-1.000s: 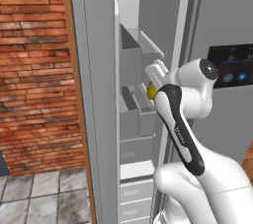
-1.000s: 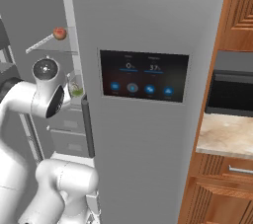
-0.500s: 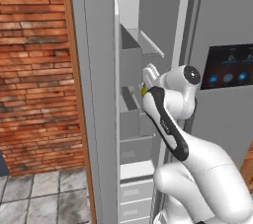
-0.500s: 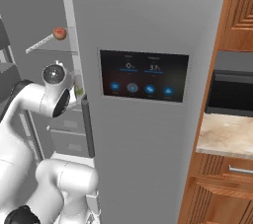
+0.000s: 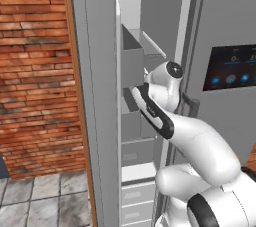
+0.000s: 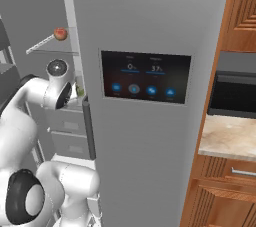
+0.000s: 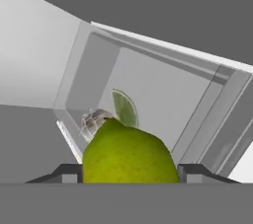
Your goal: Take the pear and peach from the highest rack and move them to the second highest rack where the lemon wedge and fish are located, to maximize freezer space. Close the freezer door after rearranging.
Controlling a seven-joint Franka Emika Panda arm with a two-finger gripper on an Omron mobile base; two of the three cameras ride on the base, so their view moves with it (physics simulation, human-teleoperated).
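In the hand view my gripper (image 7: pixel 129 173) is shut on the yellow-green pear (image 7: pixel 127 156), which sits between the two dark fingertips (image 7: pixel 69 172). Just past the pear lie a green lemon wedge (image 7: pixel 124 108) and a small silvery fish (image 7: pixel 94 119) on the pale rack (image 7: pixel 163 99) inside the freezer. The red-orange peach (image 6: pixel 60 33) rests toward the back of the highest rack (image 6: pixel 47 47) in the right base view. My arm (image 5: pixel 155 113) reaches into the freezer below that rack; its hand is hidden behind the door bins.
The freezer door (image 5: pixel 95 96) stands open to the left, with grey bins (image 5: pixel 131 61) on its inner side. The closed fridge door with a touch panel (image 6: pixel 145 76) is to the right. Drawers (image 6: pixel 67 136) sit below the racks. A brick wall (image 5: pixel 32 71) is on the left.
The arm has pushed farther into the freezer with the pear. The pear, visible a second ago in the left base view, is now hidden behind the door bins.
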